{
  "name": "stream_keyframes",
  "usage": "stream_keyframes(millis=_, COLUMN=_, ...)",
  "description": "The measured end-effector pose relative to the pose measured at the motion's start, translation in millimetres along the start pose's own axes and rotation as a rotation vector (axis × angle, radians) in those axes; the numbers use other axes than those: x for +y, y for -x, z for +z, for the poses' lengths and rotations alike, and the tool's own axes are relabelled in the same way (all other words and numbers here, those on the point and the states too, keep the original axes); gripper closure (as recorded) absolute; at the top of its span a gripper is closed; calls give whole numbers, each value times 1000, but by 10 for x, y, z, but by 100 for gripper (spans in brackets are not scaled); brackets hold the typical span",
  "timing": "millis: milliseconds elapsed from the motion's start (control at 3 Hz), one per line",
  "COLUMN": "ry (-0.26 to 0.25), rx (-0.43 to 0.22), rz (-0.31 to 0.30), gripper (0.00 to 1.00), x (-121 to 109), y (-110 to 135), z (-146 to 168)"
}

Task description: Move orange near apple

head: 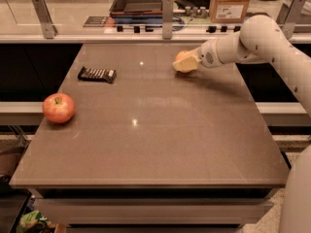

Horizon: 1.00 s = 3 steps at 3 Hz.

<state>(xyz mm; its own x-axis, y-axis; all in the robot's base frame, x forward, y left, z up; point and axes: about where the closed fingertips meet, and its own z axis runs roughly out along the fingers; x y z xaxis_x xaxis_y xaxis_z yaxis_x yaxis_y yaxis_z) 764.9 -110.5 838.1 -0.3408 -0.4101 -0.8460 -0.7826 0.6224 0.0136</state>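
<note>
The orange (181,56) is at the far right of the table, mostly hidden by my gripper (185,63), which reaches in from the right and is shut on it, low at the tabletop. The red apple (59,108), with yellowish patches and a stem dimple, sits near the table's left edge, far from the orange and the gripper.
A dark flat snack bar (97,74) lies at the far left of the grey-brown table (155,149). Behind the table runs a counter with metal posts (167,13), a tray (141,1) and a cardboard box (231,4). My white arm (272,47) spans the right side.
</note>
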Motion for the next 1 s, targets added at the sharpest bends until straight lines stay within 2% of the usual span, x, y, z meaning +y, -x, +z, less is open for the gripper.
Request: stream_keyframes(millis=1000, ry=0, rx=0, rz=-1, gripper=100, x=1, y=3, z=-1)
